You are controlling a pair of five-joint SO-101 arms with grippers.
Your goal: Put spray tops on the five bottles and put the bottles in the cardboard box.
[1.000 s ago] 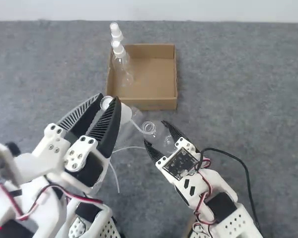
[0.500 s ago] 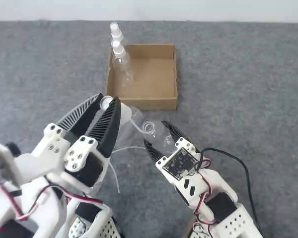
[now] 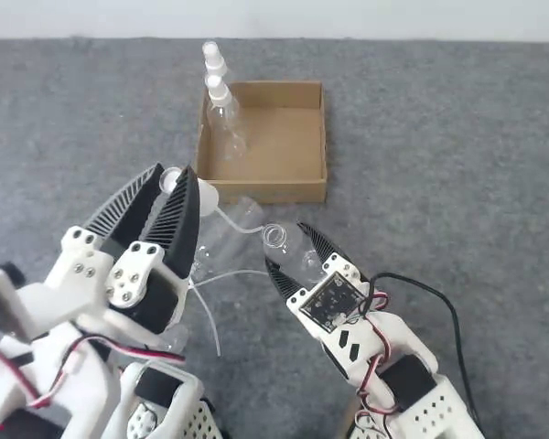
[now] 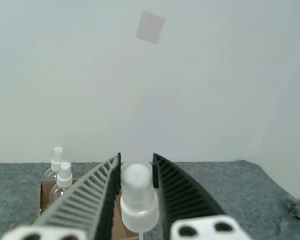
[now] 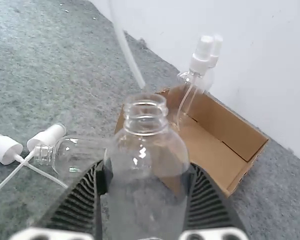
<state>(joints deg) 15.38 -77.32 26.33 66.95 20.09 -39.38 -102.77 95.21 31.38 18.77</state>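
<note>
Nearest to the arms, the right gripper point(image 3: 288, 247) has its fingers closed around a clear open bottle point(image 3: 297, 252). The bottle stands almost upright between them, its bare neck turned toward the box. In the right wrist view the fingers point(image 5: 82, 200) press both sides of the bottle body point(image 5: 145, 165).

Beside it, the left gripper point(image 3: 171, 178) is raised above the grey surface point(image 3: 439, 137). Its fingers are closed on a white spray top point(image 3: 190, 187), and the thin tube of this top curves toward the neck of the held bottle (the tube end is not inside the neck). In the left wrist view the spray top point(image 4: 137, 200) sits upright between the two ribbed fingers point(image 4: 92, 195).

On the surface between the grippers and the box lies a second clear bottle point(image 5: 72, 150) on its side. Another spray top point(image 5: 47, 136) is just beside its neck, and one more spray top point(image 5: 2, 147) with its tube lies near it.

Farther away the cardboard box point(image 3: 325, 137) stands open. At its far corner on the left arm's side two capped bottles point(image 3: 227, 119) stand upright, touching or nearly touching each other. The nearer one is inside the box. For the one behind it point(image 3: 213, 59), I cannot tell whether its base is inside.
</note>
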